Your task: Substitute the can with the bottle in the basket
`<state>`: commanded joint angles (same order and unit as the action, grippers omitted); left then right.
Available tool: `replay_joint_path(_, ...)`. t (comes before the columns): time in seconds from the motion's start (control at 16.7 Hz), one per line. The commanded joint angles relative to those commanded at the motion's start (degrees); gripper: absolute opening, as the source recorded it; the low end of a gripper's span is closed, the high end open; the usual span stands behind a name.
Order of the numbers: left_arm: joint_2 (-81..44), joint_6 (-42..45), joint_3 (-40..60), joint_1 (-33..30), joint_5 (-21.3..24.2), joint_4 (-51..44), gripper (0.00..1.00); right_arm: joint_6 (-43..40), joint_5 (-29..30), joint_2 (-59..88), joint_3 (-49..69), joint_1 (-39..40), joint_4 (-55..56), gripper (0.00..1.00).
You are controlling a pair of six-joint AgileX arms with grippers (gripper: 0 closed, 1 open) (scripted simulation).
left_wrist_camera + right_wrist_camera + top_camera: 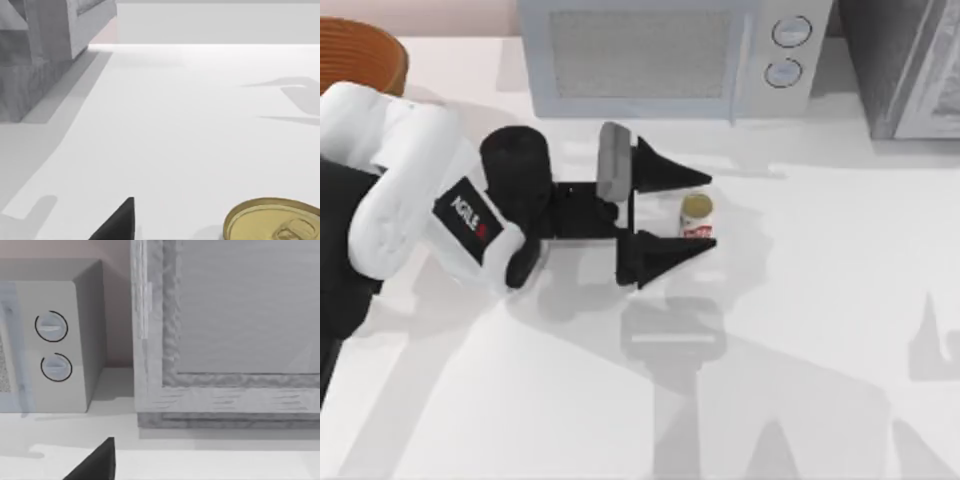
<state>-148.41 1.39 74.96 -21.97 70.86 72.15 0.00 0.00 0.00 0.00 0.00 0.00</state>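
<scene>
The can (696,215), small and white with red markings and a gold top (275,222), stands upright on the white table near the middle. My left gripper (712,211) is open, and its two black fingers lie on either side of the can with gaps showing. One of those fingertips (120,222) appears in the left wrist view beside the can's top. The orange-brown basket (360,50) sits at the far left back corner, cut off by the view's edge. The bottle is out of view. My right gripper (160,476) faces the back wall, with one dark fingertip (97,465) set off to the side.
A grey microwave (660,55) with two round dials stands at the back middle. A grey panelled cabinet (910,65) fills the back right corner. Open white tabletop (820,330) stretches across the right and front.
</scene>
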Motion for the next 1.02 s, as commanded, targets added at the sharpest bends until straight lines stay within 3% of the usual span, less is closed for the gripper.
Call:
replay_joint_path(0.54, 1.71, -0.21, -1.25, 0.95, -1.28, -1.35, 1.0, 0.0, 0.0, 0.0, 0.0, 0.0, 0.0, 1.0)
replay_joint_path(0.78, 12.29, -0.69, -7.71, 4.29, -7.94, -8.38, 1.0, 0.0, 0.0, 0.0, 0.0, 0.0, 0.0, 1.0)
replay_joint_path(1.02, 32.28, -0.68, -17.82, 8.53, -18.1, -19.11, 1.0, 0.0, 0.0, 0.0, 0.0, 0.0, 0.0, 1.0)
